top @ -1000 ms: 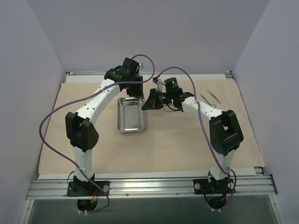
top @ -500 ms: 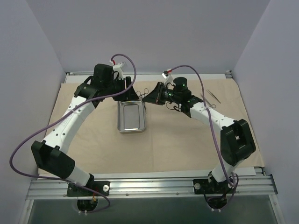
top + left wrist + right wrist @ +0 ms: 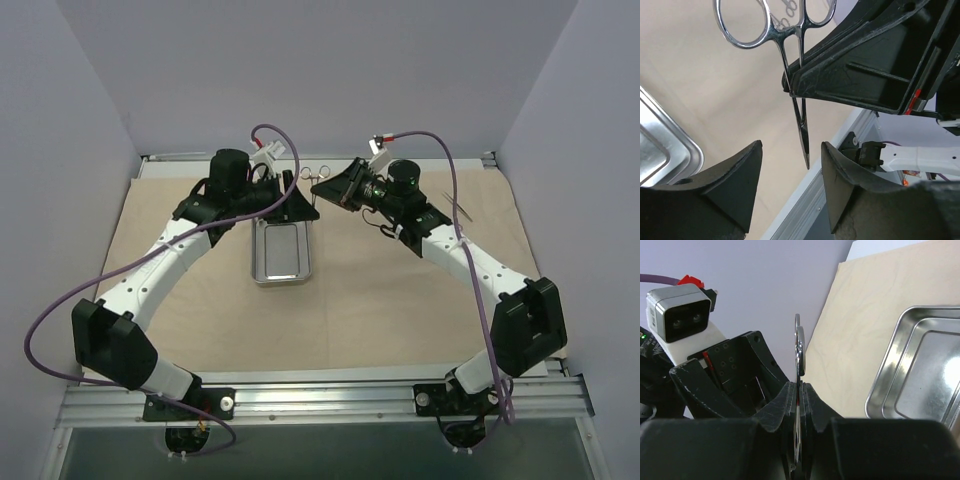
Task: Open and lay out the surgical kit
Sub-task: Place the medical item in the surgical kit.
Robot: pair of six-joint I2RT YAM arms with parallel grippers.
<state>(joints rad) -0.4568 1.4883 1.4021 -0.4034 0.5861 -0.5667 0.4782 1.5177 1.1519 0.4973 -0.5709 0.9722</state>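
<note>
The beige cloth wrap (image 3: 380, 300) lies spread flat over the table. The steel tray (image 3: 283, 252) sits on it at centre and looks empty; it also shows in the right wrist view (image 3: 920, 365). My right gripper (image 3: 322, 187) is shut on a ring-handled scissor-like instrument (image 3: 316, 174) and holds it in the air behind the tray. In the right wrist view the instrument (image 3: 799, 347) stands edge-on between the shut fingers. In the left wrist view its rings (image 3: 742, 27) are up and its tip (image 3: 805, 150) hangs between my open left fingers (image 3: 735, 185) without touching them. My left gripper (image 3: 303, 206) faces the right one.
More thin instruments (image 3: 460, 210) lie on the cloth at the back right, partly hidden by the right arm. Other ring handles (image 3: 787, 10) lie on the cloth beyond the held instrument. A metal rail (image 3: 320, 400) runs along the near edge. Grey walls enclose three sides.
My right gripper has carried the instrument up and toward the back. My left arm swung its elbow out to the left and turned its open gripper to face the instrument's tip.
</note>
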